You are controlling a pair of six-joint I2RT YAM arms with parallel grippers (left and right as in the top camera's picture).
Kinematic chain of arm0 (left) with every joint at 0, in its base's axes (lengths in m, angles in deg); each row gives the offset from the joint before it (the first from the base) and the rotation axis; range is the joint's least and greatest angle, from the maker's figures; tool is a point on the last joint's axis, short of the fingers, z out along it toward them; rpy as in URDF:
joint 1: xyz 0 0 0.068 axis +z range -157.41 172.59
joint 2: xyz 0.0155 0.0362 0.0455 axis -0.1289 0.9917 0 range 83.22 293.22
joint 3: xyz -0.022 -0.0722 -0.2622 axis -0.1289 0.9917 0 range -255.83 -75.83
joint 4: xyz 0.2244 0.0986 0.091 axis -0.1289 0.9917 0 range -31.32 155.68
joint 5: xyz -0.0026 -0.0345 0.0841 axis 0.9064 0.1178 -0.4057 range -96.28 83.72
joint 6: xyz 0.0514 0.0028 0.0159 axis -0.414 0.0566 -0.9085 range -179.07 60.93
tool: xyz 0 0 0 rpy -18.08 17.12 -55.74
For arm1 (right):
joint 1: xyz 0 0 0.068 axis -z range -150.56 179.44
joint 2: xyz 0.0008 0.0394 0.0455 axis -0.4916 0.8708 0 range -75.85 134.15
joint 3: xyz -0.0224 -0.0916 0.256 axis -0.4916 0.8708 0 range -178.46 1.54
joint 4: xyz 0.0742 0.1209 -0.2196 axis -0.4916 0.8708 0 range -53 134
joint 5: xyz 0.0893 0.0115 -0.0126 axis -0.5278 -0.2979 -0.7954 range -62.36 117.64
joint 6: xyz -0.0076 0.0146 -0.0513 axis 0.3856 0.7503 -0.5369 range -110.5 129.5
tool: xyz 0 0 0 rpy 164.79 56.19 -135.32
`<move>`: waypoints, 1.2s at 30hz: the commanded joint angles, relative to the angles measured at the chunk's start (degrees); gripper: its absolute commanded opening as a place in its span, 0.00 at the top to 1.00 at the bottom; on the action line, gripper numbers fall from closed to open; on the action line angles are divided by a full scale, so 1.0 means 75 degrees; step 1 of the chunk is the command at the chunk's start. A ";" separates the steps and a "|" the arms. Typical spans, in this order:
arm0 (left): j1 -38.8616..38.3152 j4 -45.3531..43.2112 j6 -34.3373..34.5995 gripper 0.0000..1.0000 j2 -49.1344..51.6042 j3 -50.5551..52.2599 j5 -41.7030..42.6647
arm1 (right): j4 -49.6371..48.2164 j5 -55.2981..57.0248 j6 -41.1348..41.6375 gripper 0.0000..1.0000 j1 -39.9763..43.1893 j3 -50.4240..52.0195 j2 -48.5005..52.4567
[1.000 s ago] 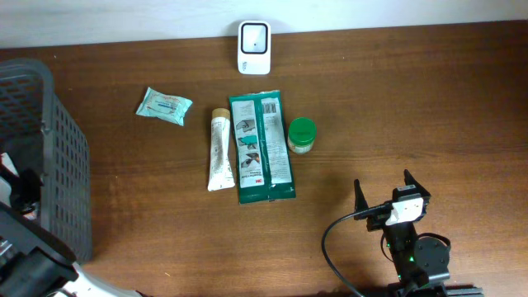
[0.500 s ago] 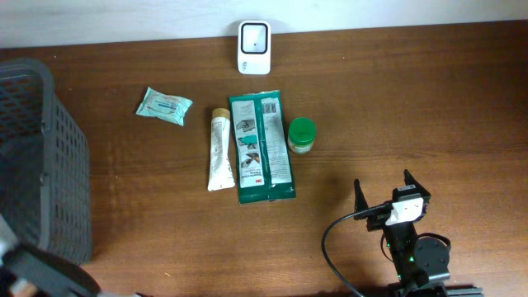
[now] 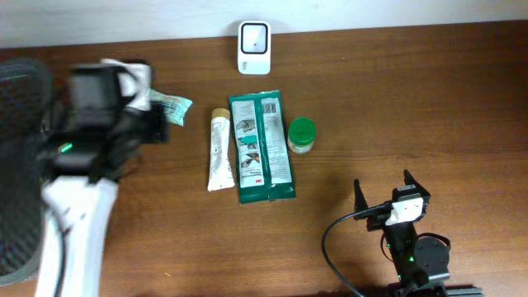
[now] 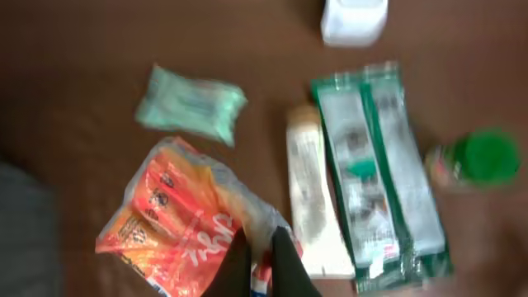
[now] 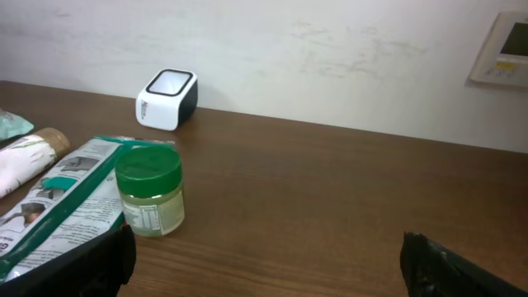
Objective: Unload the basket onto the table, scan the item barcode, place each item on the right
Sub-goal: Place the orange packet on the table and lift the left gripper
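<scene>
Orange packet (image 4: 177, 219), crinkled and printed in red and white, fills the lower left of the left wrist view, and we see the left fingers (image 4: 286, 266) pressed together on its lower right edge, pinching it above the brown worktop (image 4: 74, 58). Past it lie a pale green wipes pack (image 4: 191, 105), a cream tube (image 4: 312, 206), a long green pouch (image 4: 375, 165) and a green-lidded jar (image 4: 478, 158), with a white scanner (image 4: 355, 18) at the top edge. From overhead, the left arm (image 3: 78, 206) is a motion blur across the left side, beside a dark basket (image 3: 16, 165) and reaching up towards the wipes pack; we cannot pick the packet out of that blur. The tube, pouch and jar lie side by side at the middle, the scanner beyond them near the back edge. The right fingers (image 3: 361, 198) stand spread wide and bare at the lower right, well apart from everything. In the right wrist view those two dark fingers frame the bottom corners, with the jar upright just beside the pouch and the scanner against the wall behind.
</scene>
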 commanded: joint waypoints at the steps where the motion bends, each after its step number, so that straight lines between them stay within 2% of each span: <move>1: -0.0708 0.0079 0.0076 1.00 0.1096 0.0863 -0.0629 | 0.0035 -0.0047 0.0067 0.02 -0.0041 0.0041 -0.0050; 7: -0.0790 -0.0962 0.0073 1.00 0.2771 0.1795 -0.0679 | 0.0032 -0.0047 0.0070 0.02 -0.0041 0.0041 -0.0050; 8: -0.0842 -0.1064 0.0076 0.90 0.3115 0.1798 -0.0679 | 0.0035 -0.0047 0.0070 0.02 -0.0041 0.0041 -0.0050; 10: -0.0866 -0.1311 0.0073 0.25 0.3351 0.1798 -0.0536 | 0.0035 -0.0047 0.0067 0.02 -0.0041 0.0041 -0.0050; 11: -0.0866 -0.1408 0.0073 0.03 0.3348 0.1798 -0.0536 | 0.0035 -0.0047 0.0067 0.01 -0.0041 0.0041 -0.0050; 14: -0.0863 -0.1341 0.0073 0.00 0.3276 0.1311 -0.0440 | 0.0035 -0.0047 0.0067 0.02 -0.0041 0.0041 -0.0050; 19: -0.0667 -0.0321 -0.0213 0.01 0.2608 -0.0323 0.0440 | 0.0035 -0.0047 0.0067 0.02 -0.0041 0.0041 -0.0050; 23: 0.0399 0.0935 -0.0216 0.00 0.2200 -0.2189 0.0557 | 0.0035 -0.0047 0.0067 0.02 -0.0041 0.0041 -0.0050; 25: 0.1349 0.1204 -0.0691 0.01 0.2174 -0.2990 0.1582 | -0.0017 -0.0047 0.0067 0.02 -0.0041 0.0041 -0.0050; 27: 0.1862 0.1145 -0.0845 0.00 0.2174 -0.3048 0.2165 | 0.0017 -0.0052 0.0070 0.02 -0.0041 0.0041 -0.0050; 30: 0.2361 0.1137 -0.1204 0.00 0.2174 -0.3048 0.2215 | -0.0140 -0.0600 0.0070 0.02 -0.0041 0.0041 -0.0050; 33: 0.2457 0.1139 -0.1201 0.01 0.2174 -0.3045 0.2212 | -0.0128 -0.1682 0.0187 0.02 -0.0041 0.0023 -0.0050; 34: 0.2457 0.1145 -0.1201 0.01 0.2174 -0.3045 0.2209 | -0.0128 -0.1725 0.0697 0.02 -0.0041 -0.0076 -0.0044; 36: 0.2457 0.1148 -0.1201 0.01 0.2174 -0.3045 0.2186 | -0.0125 -0.2095 0.0903 0.02 -0.0038 -0.0367 0.0047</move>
